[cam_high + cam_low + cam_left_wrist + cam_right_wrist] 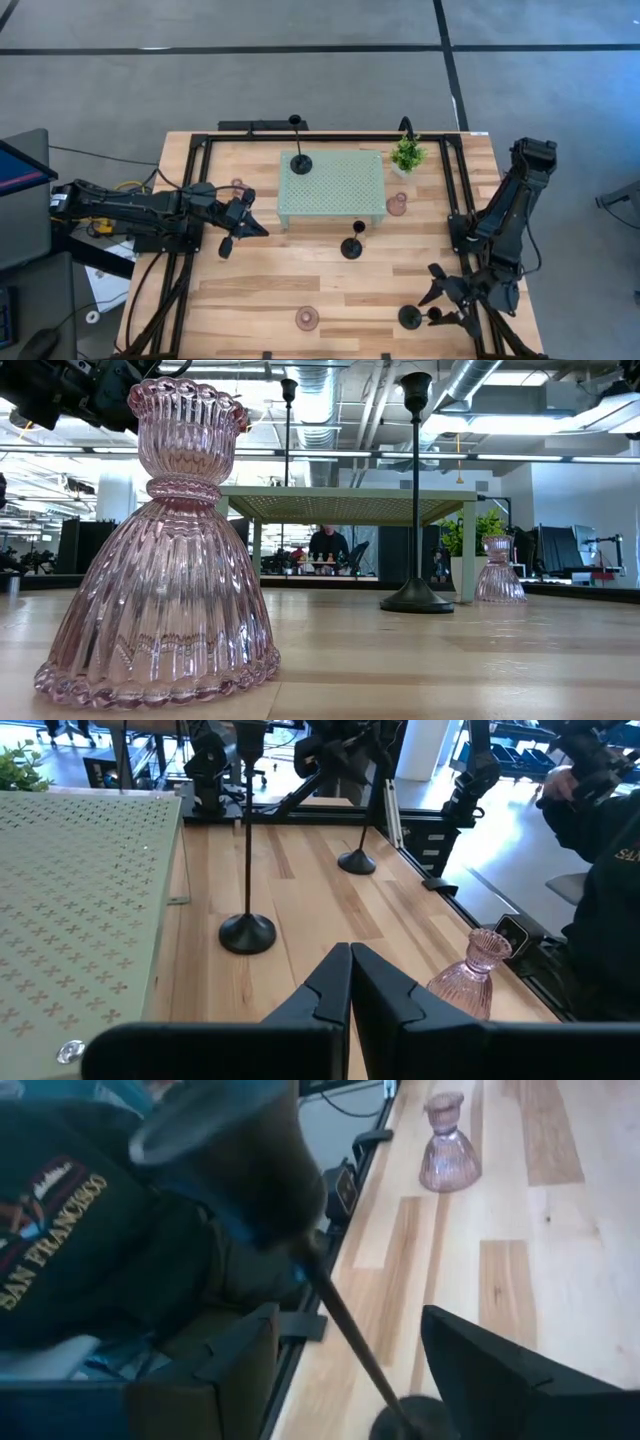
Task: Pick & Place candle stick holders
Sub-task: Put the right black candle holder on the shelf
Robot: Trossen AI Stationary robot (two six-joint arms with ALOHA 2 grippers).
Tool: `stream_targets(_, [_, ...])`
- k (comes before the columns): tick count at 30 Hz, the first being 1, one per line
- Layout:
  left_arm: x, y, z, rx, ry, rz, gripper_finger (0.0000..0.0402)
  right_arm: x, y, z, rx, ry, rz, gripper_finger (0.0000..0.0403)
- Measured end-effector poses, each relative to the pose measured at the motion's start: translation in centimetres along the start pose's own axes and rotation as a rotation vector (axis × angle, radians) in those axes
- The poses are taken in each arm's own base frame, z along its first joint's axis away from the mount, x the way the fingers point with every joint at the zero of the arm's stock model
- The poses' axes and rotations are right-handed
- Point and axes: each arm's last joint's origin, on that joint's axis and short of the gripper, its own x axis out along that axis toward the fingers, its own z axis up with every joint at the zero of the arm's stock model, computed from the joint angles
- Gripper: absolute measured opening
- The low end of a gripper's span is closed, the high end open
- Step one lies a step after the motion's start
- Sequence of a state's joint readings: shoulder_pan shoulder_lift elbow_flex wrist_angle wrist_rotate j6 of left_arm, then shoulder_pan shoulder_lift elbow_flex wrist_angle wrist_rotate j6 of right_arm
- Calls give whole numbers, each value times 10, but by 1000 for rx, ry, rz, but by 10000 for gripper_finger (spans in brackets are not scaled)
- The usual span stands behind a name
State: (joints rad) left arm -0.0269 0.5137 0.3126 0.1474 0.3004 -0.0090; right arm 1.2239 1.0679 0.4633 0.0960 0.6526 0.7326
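Note:
Three black candle stick holders stand upright on their disc bases: one on the pale green tray [300,163], one in front of the tray [352,247], and one at the near right [410,318]. Pink glass holders stand left of the tray [237,185], right of it [397,205] and near the front edge [307,318]. My right gripper [440,305] is open. In its wrist view [350,1330] its fingers stand on either side of the near-right holder's stem [335,1315] without touching it. My left gripper [255,226] is shut and empty left of the tray [350,980].
The perforated tray [340,200] stands on legs at the table's middle. A small potted plant [407,155] stands at its far right corner. Black frame rails run along the table's left and right sides. A person in a dark shirt [90,1230] stands beyond the near edge.

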Motion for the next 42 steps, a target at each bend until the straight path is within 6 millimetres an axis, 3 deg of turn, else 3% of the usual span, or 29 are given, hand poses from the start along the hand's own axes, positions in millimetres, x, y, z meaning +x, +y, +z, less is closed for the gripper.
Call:
stream_targets(24, [0,0,0,0,0,0,10,4,-2,8,58,-44,-4,14])
stream_targets(31, [0,0,0,0,0,0,10,0,-1,18,19,-82,-23,8])
stream_targets(37, [0,0,0,0,0,0,10,-13,4,41,-79,-126,-101,5])
stream_targets(42, [0,0,0,0,0,0,10,-22,-4,59,-77,-128,-230,4])
